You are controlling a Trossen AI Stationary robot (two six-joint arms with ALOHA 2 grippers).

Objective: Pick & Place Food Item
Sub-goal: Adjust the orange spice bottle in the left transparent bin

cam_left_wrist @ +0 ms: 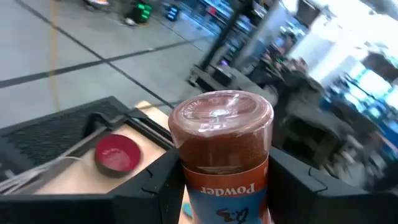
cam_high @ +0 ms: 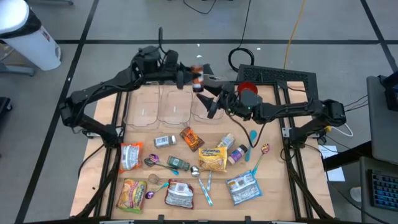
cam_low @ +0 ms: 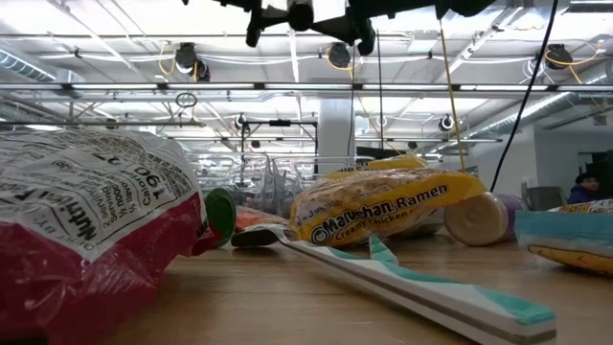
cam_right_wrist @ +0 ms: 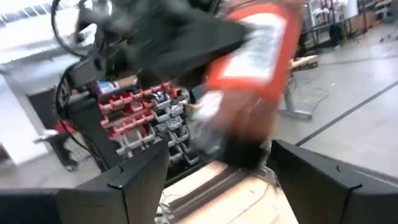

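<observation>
The clear plastic spice jar with brown-red powder inside and a blue label reading "Powder" (cam_left_wrist: 221, 155) is off the table, pinched at its sides by the left gripper (cam_high: 198, 79). It hangs above the far end of the row of three clear plastic bins (cam_high: 174, 106), over the rightmost one. In the left wrist view the jar's long axis runs straight out from between the two dark fingers (cam_left_wrist: 161, 180), clear bottom end leading and labelled part seated between them.

The right gripper (cam_high: 213, 104) is just beside the jar, on the side of the bins nearer the red round lid (cam_high: 247, 88), with its own fingers (cam_right_wrist: 134, 180) spread and holding nothing. Its wrist view has a blurred orange-and-white shape straight ahead of those fingers, probably the same jar.

Both arms are close, but only the left has the jar, so I judge the coming move turns on the jar's position above the rightmost bin, or on a handover across to the right fingers.
</observation>
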